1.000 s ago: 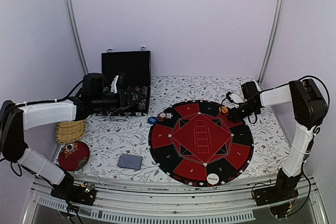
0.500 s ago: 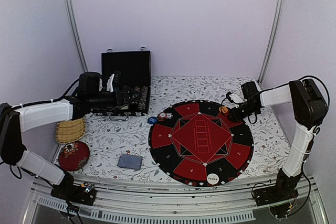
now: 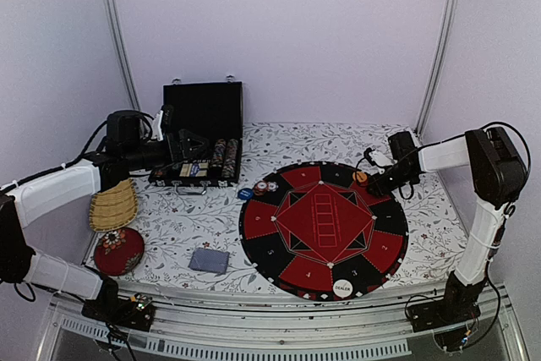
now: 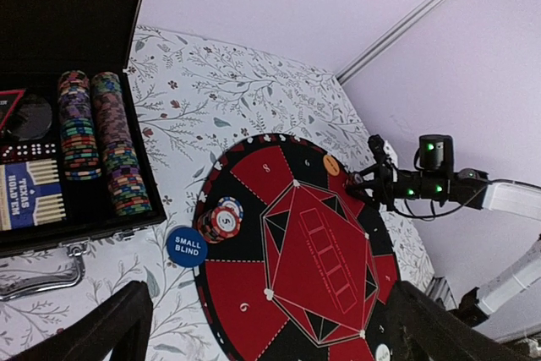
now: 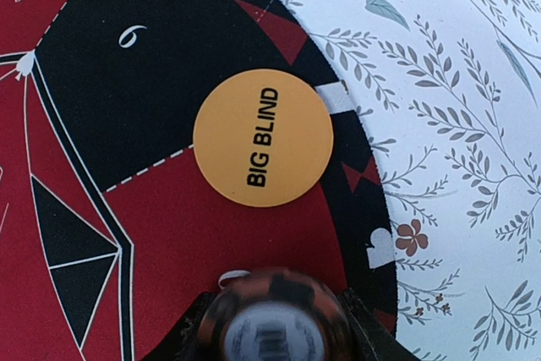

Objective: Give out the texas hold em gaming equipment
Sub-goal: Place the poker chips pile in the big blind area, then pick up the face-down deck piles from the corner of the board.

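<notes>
A blurred orange-and-black striped chip [image 5: 272, 319] sat between the right jaws, the dark fingers [image 5: 190, 334] pressed against both its sides, low over the red-and-black mat [image 3: 324, 230] at its far right rim. Just beyond it the orange BIG BLIND button [image 5: 262, 137] lay flat on the mat, across the line between a black field and a red one, close to the mat's edge. On the mat's far left rim stood a short stack of chips [image 4: 220, 219], and just beside it, off the mat on the floral desk [image 3: 186, 217], lay the blue SMALL BLIND button [image 4: 187, 246]. The white DEALER button [image 3: 342, 288] rested on the mat's near rim. A folded grey cloth lay on the desk left of the mat, well apart from it. Further left and back, the black case [image 3: 203, 124] stood with its lid up, two rows of chips [image 4: 80, 133] inside. The left jaws hung spread wide and held nothing, high up at the front of the case.
</notes>
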{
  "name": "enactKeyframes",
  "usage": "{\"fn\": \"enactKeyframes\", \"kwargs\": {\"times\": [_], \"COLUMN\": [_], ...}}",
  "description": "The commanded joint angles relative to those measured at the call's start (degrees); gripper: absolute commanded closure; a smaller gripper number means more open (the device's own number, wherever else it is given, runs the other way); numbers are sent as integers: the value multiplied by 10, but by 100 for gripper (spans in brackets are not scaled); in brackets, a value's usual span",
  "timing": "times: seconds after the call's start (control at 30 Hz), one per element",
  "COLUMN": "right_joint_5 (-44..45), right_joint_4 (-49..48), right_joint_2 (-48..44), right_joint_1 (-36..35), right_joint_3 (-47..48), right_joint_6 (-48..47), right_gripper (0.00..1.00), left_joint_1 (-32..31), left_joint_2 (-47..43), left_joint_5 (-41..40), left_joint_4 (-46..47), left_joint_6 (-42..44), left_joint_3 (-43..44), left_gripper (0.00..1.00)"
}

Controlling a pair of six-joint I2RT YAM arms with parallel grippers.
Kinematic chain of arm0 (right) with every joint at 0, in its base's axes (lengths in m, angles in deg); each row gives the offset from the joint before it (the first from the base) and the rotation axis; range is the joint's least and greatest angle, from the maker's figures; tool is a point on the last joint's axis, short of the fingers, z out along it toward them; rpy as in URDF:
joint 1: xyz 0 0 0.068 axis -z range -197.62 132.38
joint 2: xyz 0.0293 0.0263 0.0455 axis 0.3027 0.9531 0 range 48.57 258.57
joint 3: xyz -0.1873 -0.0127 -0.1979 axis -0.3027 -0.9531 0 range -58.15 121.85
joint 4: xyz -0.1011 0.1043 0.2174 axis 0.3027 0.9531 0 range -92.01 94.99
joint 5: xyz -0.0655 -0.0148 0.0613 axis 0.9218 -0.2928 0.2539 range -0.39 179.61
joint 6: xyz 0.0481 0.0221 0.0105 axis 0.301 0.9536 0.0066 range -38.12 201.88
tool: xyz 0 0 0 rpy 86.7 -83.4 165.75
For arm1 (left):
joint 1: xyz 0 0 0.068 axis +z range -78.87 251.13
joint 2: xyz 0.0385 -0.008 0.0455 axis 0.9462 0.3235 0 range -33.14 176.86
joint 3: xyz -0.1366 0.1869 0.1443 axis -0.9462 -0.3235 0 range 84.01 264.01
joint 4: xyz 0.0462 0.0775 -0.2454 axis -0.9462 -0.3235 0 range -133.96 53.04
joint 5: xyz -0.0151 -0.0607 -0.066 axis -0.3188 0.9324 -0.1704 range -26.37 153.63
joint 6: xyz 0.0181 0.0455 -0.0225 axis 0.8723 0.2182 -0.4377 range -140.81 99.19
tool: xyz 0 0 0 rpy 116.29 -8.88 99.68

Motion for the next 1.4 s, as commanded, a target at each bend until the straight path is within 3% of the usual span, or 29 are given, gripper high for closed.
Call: {"fn": "enactKeyframes", "kwargs": {"times": [0.0, 0.2, 0.33, 0.47, 0.53, 0.57, 0.8, 1.0, 1.2, 1.37], "right_joint_5": [11, 11, 3, -14, -18, -22, -33, -56, -152, -200], "right_joint_4": [18, 17, 17, 15, 11, 10, 29, 20, -20, -82], "right_joint_2": [24, 24, 24, 17, 5, -2, -62, -186, -320, -420], "right_joint_1": [-1, -2, -2, -2, -1, -2, -2, -2, -1, -1], "right_joint_3": [0, 0, 0, 0, -1, -1, 29, 53, 49, -9], "right_joint_6": [0, 0, -4, -6, -3, -3, -2, 10, 46, 103], "right_gripper": [51, 47, 39, 21, 3, 0, 1, 1, 1, 1], "left_joint_1": [20, 32, 37, 39, 39, 39, 38, 39, 38, 36], "left_joint_2": [-15, -23, -23, -21, -20, -20, -10, 0, 22, 48], "left_joint_5": [-7, -7, -5, -5, -4, -4, -15, -71, -141, -222], "left_joint_4": [-20, -24, -25, -27, -27, -27, -50, -117, -211, -302], "left_joint_6": [18, 22, 25, 26, 26, 26, 45, 102, 176, 236], "left_joint_3": [10, 12, 16, 18, 18, 18, 29, 61, 104, 168], "left_gripper": [2, 2, 2, 2, 2, 2, 2, 2, 2, 2]}}
